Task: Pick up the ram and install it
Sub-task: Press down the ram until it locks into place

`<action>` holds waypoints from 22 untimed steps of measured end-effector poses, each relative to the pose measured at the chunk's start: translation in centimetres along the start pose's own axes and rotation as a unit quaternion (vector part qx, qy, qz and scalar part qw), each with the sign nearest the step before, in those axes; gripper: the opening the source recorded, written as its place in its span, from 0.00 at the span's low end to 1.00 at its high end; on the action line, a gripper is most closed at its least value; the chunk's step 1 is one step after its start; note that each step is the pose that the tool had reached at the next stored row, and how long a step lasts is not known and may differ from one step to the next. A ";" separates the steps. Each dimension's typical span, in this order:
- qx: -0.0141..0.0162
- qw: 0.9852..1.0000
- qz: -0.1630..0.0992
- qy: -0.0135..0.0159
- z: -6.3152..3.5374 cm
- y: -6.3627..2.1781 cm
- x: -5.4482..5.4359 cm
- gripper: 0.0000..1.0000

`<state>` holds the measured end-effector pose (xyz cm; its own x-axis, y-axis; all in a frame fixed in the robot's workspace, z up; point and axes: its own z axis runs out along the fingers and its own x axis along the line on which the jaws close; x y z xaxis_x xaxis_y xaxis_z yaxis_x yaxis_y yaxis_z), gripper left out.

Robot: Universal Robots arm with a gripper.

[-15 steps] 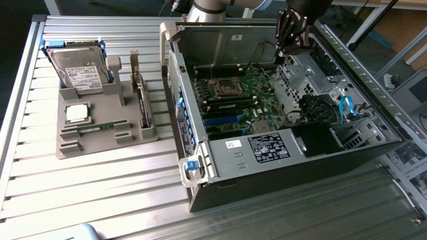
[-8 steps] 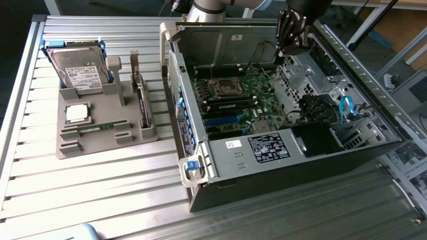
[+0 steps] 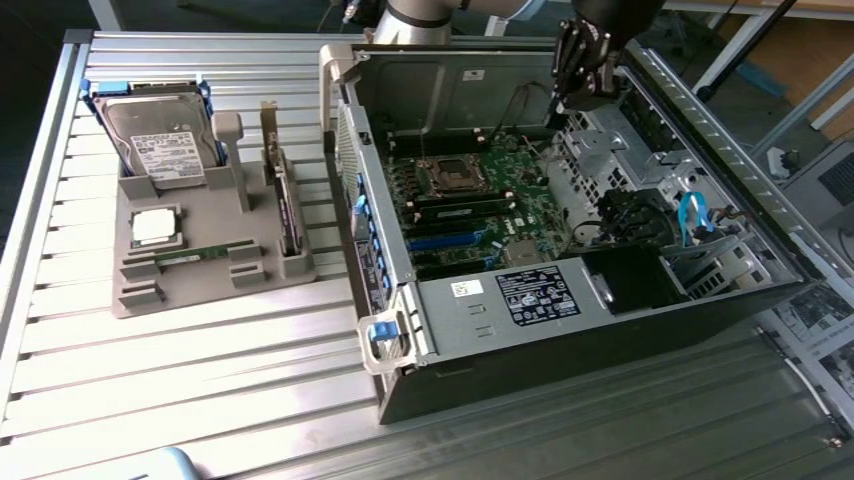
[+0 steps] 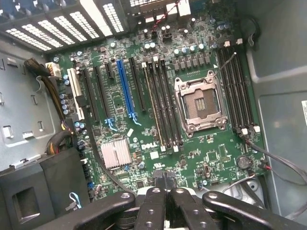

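**Jaws shut and empty above the open case**

My jaws are pressed together with nothing between them; in the wrist view my gripper (image 4: pixel 164 179) meets tip to tip over the green motherboard (image 4: pixel 158 100). Below me lie the empty processor socket (image 4: pixel 200 103) and the long black memory slots (image 4: pixel 163 105) beside it, with a blue expansion slot (image 4: pixel 125 88) further along the board.

In the exterior view my gripper (image 3: pixel 583 95) hangs inside the open computer case (image 3: pixel 400 340), near its far wall, above the metal drive cage (image 3: pixel 607 140). My arm comes down from the far edge of the table, fingers pointing into the case.

The ram (image 3: pixel 200 254) lies flat in a groove of the grey holder tray (image 3: pixel 187 295), near the tray's front edge, well apart from me, towards the exterior view's left. The same tray carries the hard drive (image 3: pixel 163 145) standing tilted in its rear slot, the square processor chip (image 3: pixel 155 226) just in front of it, and a card (image 3: pixel 283 200) standing on edge along its right side. The tray rests on the ribbed metal table (image 3: pixel 174 390) beside the case.
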<state>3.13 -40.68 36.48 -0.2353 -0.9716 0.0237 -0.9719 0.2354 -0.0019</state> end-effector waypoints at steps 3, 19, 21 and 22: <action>0.000 1.000 0.006 0.000 0.01 0.01 0.0 0.11; -0.001 0.999 0.048 0.000 0.17 0.22 0.0 0.11; -0.001 0.999 0.052 0.000 0.18 0.23 0.0 0.11; -0.001 0.998 0.056 0.000 0.19 0.24 0.0 0.11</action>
<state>2.90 -40.66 36.29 -0.3423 -0.9393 0.0236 -0.9396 0.3423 -0.0019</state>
